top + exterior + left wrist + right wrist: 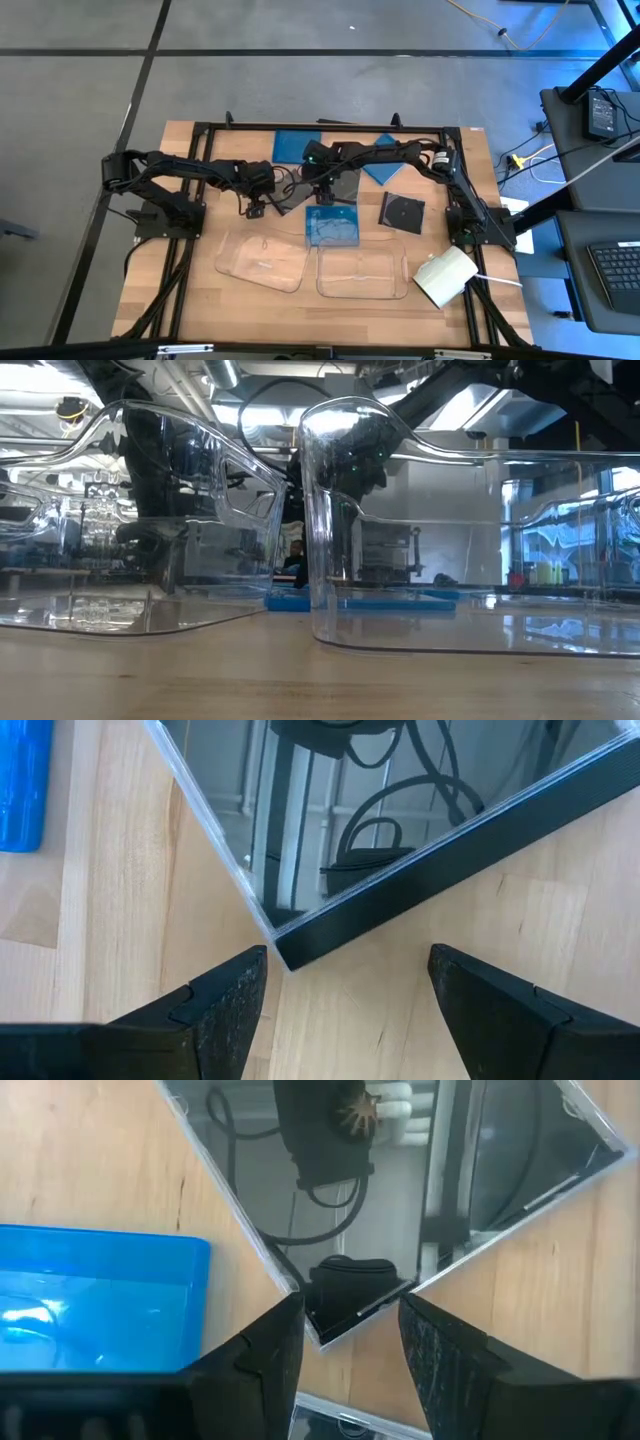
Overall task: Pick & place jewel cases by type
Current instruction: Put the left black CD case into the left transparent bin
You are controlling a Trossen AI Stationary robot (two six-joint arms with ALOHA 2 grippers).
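Observation:
A black jewel case (400,1180) lies at mid-table, and my right gripper (350,1315) (324,192) slants down over it, its fingers closed in on one corner. My left gripper (345,965) (256,208) stands open just left of there. The corner of a black jewel case (400,800) lies on the wood between its fingertips; I cannot tell whether it is the same case, or whether a fingertip touches it. A blue jewel case (332,227) lies flat beside the grippers. Two more blue ones (300,145) (382,160) and another black one (402,212) rest on the table. My right gripper has the black case's corner (345,1330) between its two fingers. One fingertip (285,1320) lies against each of the two edges that meet there. The fingers slant down at it from the far side. I cannot tell whether the case is lifted off the wood.
Two clear shallow trays (262,262) (362,272) stand near the front edge and fill the low view (180,530) (470,550). A white box (445,277) sits at the front right. Black frame rails (200,135) run along the table's sides.

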